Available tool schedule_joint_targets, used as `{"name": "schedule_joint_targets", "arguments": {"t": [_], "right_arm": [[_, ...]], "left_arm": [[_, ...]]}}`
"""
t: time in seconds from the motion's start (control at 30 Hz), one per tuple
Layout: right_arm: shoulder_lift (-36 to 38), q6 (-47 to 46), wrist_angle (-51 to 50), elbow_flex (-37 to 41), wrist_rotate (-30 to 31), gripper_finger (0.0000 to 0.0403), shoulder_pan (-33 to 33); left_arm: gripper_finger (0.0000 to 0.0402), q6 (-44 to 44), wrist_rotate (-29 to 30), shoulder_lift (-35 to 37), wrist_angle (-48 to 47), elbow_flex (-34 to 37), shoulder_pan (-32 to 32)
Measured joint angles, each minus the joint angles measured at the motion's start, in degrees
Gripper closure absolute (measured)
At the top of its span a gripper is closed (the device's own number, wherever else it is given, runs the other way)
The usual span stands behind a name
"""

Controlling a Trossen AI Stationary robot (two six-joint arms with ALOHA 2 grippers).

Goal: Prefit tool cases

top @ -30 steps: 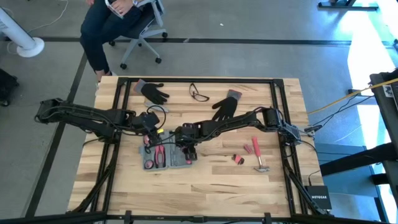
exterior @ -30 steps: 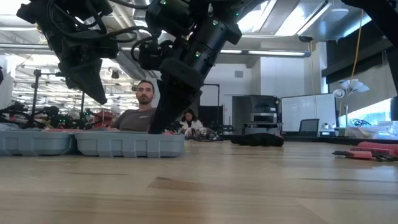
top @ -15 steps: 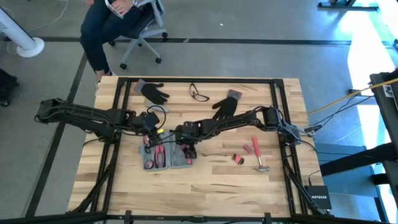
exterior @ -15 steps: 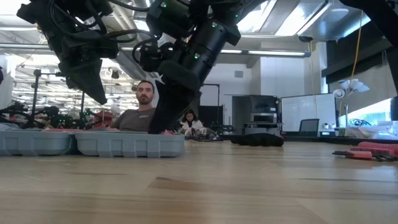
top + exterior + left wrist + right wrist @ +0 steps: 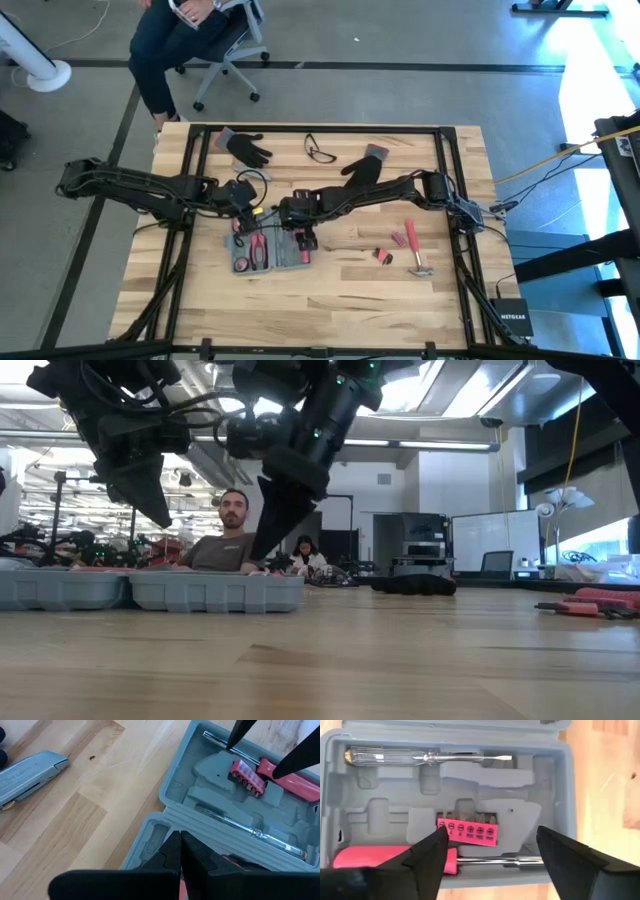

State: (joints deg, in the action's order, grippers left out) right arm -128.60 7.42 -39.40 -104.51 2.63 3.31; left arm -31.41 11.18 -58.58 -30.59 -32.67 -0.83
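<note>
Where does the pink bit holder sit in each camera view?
High view: too small to pick out inside the tool case.
Low view: hidden behind the case wall.
Left wrist view: upper right, pink bit holder in the far half.
Right wrist view: centre, between the open right pincer tips.
Shared landmark: the pink-handled screwdriver beside it.

A robotics lab or open workshop: a wooden workbench stood on concrete floor, with a whiteboard, monitors and cluttered benches behind.

Left gripper closed, right gripper spread wide, both arms reaching toward table centre
</note>
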Motion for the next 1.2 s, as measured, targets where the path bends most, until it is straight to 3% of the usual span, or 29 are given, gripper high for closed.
{"name": "schedule_joint_targets", "arguments": {"t": [0.13, 0.3, 0.37, 0.6, 0.83, 0.97, 1.2], "right_arm": [[0.1, -1.2, -3.0, -0.9, 0.3, 0.0183, 0.0], [0.1, -5.7, -7.6, 0.2, -4.5, 0.0350, -0.5], [0.6, -6.2, -8.5, 0.2, -7.8, 0.0386, -1.1], [2.4, -8.4, -10.8, 0.2, -12.1, 0.0402, -6.0], [3.3, -11.4, -9.4, 0.2, -26.0, 0.0403, -12.3], [3.2, -10.9, -8.2, 0.2, -25.5, 0.0403, -8.1], [-0.1, -21.1, 3.1, 0.1, -12.7, 0.0403, -3.4]], "left_arm": [[0.0401, -2.0, -0.9, -0.4, 1.9, 1.5, -1.0], [0.0401, -6.8, -1.7, 0.5, 8.5, 3.9, -3.9], [0.0401, -6.6, -1.8, 1.1, 11.0, 3.5, -4.7], [0.0401, -6.2, -1.1, 0.5, 9.9, 5.4, -11.4], [0.0402, -10.0, 2.4, -0.7, 13.4, 12.7, -13.3], [0.0402, -8.0, 3.7, -0.8, 17.5, 12.4, -13.3], [0.0402, -5.7, 3.9, -7.2, 20.0, 12.4, -13.3]]}}
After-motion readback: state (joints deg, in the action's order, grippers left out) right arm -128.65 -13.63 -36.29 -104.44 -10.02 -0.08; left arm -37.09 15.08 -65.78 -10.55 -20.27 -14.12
